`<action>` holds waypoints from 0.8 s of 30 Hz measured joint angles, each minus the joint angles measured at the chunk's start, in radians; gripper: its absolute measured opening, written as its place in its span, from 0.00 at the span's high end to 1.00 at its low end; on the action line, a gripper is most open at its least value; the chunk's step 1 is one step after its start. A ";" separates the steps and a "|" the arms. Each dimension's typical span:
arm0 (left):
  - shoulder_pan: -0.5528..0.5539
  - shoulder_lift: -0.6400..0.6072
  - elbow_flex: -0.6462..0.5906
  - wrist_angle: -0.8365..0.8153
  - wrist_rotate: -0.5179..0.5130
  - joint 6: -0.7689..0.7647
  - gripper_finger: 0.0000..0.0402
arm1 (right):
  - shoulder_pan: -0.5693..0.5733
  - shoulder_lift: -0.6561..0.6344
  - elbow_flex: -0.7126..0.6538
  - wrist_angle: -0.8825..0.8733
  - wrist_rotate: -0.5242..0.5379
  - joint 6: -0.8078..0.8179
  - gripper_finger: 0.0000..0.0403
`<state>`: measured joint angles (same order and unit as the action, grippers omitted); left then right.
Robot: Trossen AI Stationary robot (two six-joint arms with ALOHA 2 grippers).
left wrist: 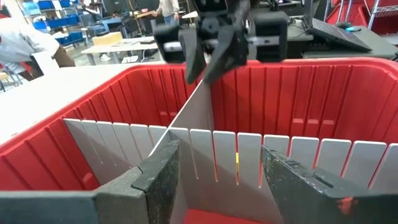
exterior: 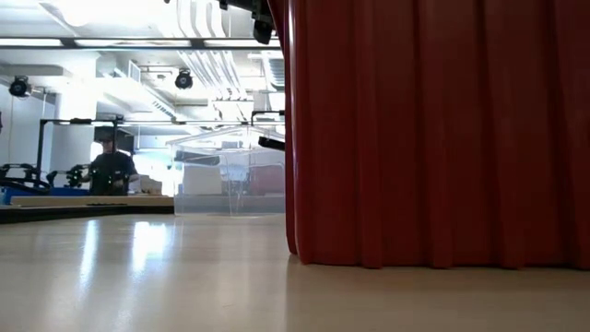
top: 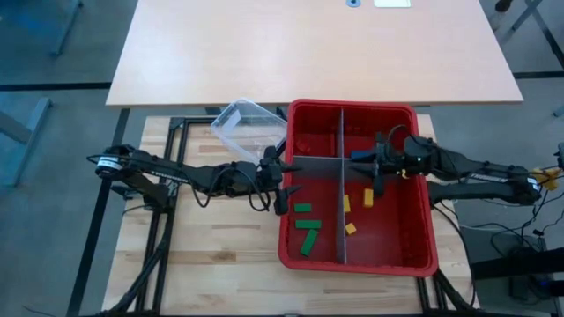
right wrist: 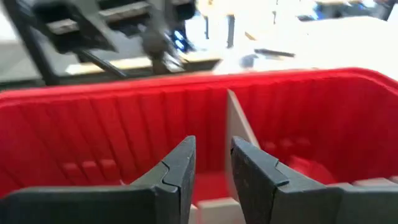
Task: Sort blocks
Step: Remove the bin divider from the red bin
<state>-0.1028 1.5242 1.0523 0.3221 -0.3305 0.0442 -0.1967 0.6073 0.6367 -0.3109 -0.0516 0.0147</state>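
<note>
Both grippers hovered empty, the left gripper [top: 280, 187] spread at the red bin [top: 423, 264] wall and the right gripper [top: 379, 167] narrowly parted over the grey dividers [top: 342, 224], which either could snag reaching for the green blocks [top: 306, 225] and yellow blocks [top: 357, 204] below.

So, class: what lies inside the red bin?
Inside the red bin: grey dividers, green blocks in one near compartment, yellow blocks in the other. The arms cover part of the far compartments.
</note>
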 joint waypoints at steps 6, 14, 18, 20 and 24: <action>0.000 0.000 0.000 -0.002 0.000 -0.001 0.53 | 0.000 0.037 0.168 -0.297 0.104 -0.026 0.85; -0.001 0.000 0.000 -0.007 0.000 -0.004 0.55 | 0.000 0.111 0.270 -0.518 0.160 -0.012 0.85; -0.001 0.000 0.000 -0.013 0.000 -0.009 0.56 | 0.000 0.150 0.280 -0.567 0.198 -0.034 0.78; -0.003 0.000 0.000 -0.018 0.000 -0.010 0.56 | 0.000 0.167 0.280 -0.583 0.211 -0.055 0.73; -0.006 0.000 0.000 -0.031 0.000 -0.021 0.56 | -0.002 0.199 0.280 -0.595 0.219 -0.060 0.64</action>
<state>-0.1088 1.5246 1.0519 0.2914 -0.3305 0.0227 -0.1982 0.8067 0.9169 -0.9061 0.1669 -0.0452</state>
